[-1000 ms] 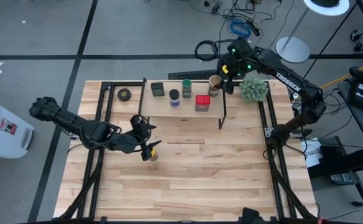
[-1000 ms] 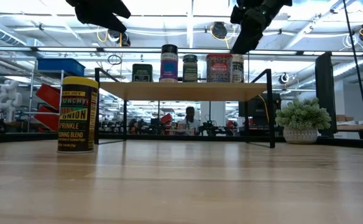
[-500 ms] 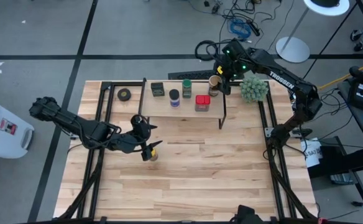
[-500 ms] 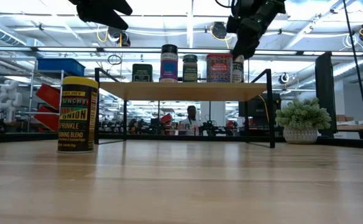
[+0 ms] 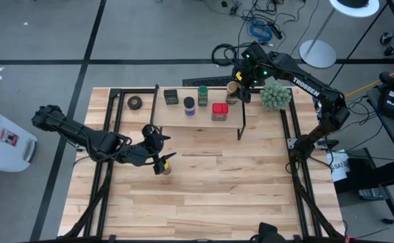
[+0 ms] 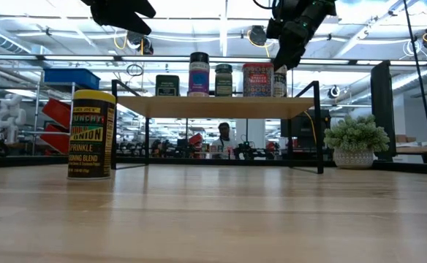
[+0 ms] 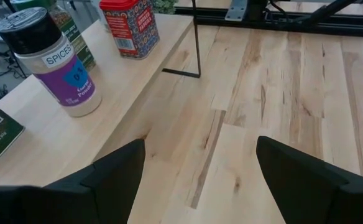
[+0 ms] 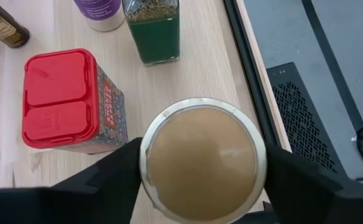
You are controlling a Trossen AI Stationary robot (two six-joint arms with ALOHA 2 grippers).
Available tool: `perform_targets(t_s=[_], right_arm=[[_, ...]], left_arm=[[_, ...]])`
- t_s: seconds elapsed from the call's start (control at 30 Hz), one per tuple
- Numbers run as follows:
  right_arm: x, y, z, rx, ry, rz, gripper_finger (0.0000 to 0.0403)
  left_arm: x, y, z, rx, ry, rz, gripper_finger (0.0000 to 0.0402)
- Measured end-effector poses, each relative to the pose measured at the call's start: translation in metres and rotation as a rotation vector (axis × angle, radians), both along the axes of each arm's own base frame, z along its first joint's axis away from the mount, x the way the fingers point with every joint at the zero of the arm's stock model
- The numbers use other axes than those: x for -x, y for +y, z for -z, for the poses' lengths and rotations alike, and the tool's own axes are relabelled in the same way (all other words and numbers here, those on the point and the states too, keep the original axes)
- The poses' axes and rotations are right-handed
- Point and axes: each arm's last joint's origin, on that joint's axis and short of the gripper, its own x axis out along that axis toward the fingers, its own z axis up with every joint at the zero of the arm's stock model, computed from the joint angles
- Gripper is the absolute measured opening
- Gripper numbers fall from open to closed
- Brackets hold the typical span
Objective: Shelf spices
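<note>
Light wooden worktop (image 5: 204, 196) carrying the shelf (image 5: 183, 123) at its far side, on which five spices already stand. The right claw (image 8: 200, 163) straddles the tan-lidded jar (image 8: 201, 158), fingers at its sides, the red square tin (image 8: 69, 102) just beside. The left claw (image 7: 200, 180), spread, hovers over the yellow-lidded jar (image 6: 91, 134) awaiting shelving.

Upper centre of the overhead view: a pale wooden shelf (image 5: 197, 120) on thin black legs. On it stand a red square tin (image 8: 66, 102) with patterned blue sides, a green jar (image 8: 152, 31), a tan-lidded jar (image 8: 201, 158), and a black-capped, purple-labelled jar (image 7: 51, 61). Mid-left on the light wood table (image 5: 204, 196), a yellow-lidded jar (image 6: 91, 134) wears a dark label with yellow lettering.
</note>
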Motion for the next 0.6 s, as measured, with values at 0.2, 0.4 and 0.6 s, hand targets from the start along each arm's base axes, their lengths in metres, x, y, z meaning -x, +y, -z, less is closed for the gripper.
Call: perform_targets(t_s=[0.2,0.4,0.6], right_arm=[[0.0005,0.0004,-0.0001,-0.007,0.002,0.008,0.0266],[0.0005,0.0010,0.0000,-0.010,0.004,0.008,0.0266],[0.0045,0.0046,-0.0033,-0.017,0.008,0.018,0.0266]], left_arm=[[0.0000,0.0000,0.0001,0.000,0.001,0.000,0.0318],[0.0000,0.0000,0.0002,0.000,0.001,0.000,0.0318],[0.0000,0.0000,0.0002,0.000,0.001,0.001,0.0318]])
